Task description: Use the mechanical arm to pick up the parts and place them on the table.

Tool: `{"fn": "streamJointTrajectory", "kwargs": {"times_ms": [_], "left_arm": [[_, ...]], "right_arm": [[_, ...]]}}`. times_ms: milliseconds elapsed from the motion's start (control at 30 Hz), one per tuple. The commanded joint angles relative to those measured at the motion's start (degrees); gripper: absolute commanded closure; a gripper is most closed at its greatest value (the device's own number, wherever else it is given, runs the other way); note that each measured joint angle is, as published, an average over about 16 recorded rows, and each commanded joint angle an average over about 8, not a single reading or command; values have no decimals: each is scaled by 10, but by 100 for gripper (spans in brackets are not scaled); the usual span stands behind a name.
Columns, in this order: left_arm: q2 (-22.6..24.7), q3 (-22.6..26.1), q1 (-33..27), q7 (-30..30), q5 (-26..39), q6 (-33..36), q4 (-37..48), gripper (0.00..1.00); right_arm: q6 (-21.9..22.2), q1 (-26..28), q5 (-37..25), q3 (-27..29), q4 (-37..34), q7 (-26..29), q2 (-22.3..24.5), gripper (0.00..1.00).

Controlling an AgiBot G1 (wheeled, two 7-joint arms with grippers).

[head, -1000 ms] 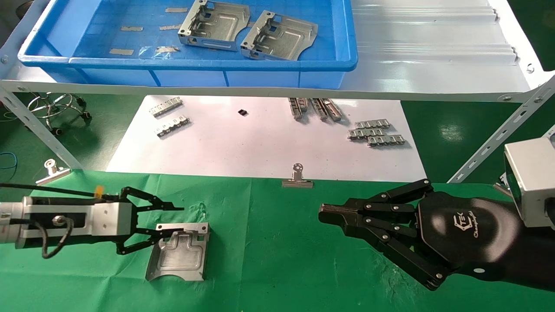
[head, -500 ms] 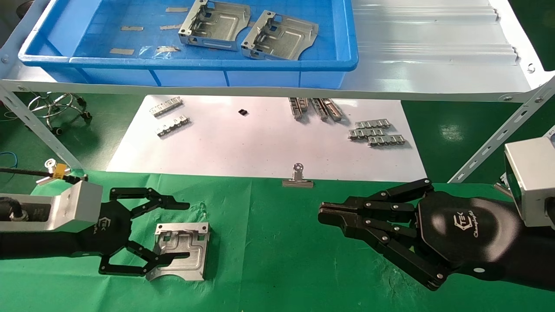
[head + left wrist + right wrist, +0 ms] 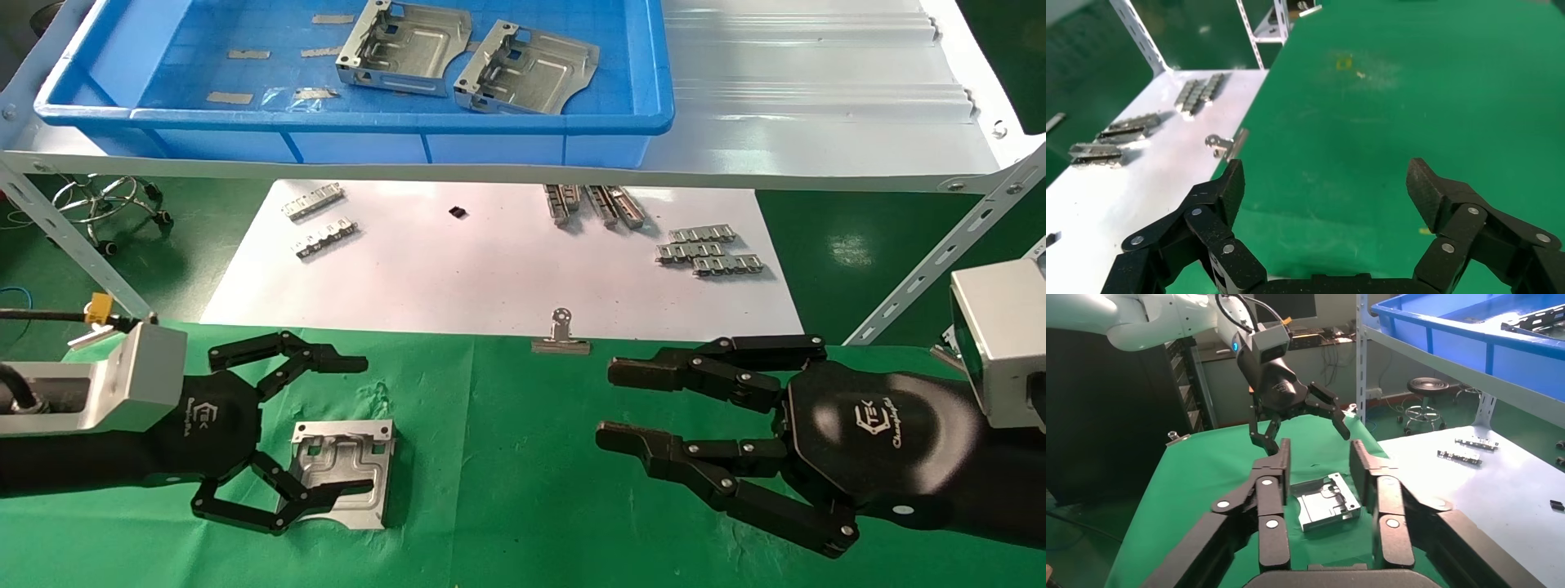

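Left claw [image 3: 335, 425]: sitting at the lower left of the head view, spread wide and holding nothing; its near finger [image 3: 323, 496] is overlapping the lower left corner of the placed part, its far finger reaching over bare cloth beyond the part.
Right claw [image 3: 617, 404]: sitting at the lower right of the head view, only slightly open and empty, pointing toward the middle of the table.
Placed part [image 3: 341, 472]: lying flat on the green table [image 3: 507, 490] at lower left, its curved notch facing the bottom edge of the frame; in the right wrist view the same part [image 3: 1329, 501] is showing between the two black fingers, with the left claw [image 3: 1303, 425] hanging above it.
Parts waiting: two more stamped plates, one [image 3: 404, 47] and another [image 3: 527, 67], are lying side by side in the blue bin [image 3: 351, 122] at the top of the frame.
Bin support: the bin is resting on a silvery ribbed shelf [image 3: 817, 98] that is spanning the upper frame.
Paper sheet [image 3: 490, 269]: lying in the centre, beyond the cloth, under the shelf.
Ridged strips: groups are lying on the paper at upper left [image 3: 313, 201], upper centre [image 3: 595, 204] and right [image 3: 709, 250].
Binder clip [image 3: 560, 336]: sitting at the seam of paper and cloth, between the two claws but farther up.
Obstructions: the shelf's front edge and slanted bracket [image 3: 940, 253] are crossing between the claws and the bin.
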Motion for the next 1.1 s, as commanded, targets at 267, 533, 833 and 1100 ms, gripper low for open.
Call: {"fn": "streamJointTrajectory", "kwargs": {"times_ms": [267,533,833,1100], "left_arm": [[-8,-38,36,-47,-31,-4,-50,0],[-16,-72,69,-89,-59,-7,-94,0],[-25,-109,105,-136,-90,-11,-144,0],[-32,-143,138,-178,-117,-15,-189,0]], "right_arm": [[0,0,0,0,0,0,0,0],[0,0,0,0,0,0,0,0],[0,0,0,0,0,0,0,0],[0,0,0,0,0,0,0,0]]}}
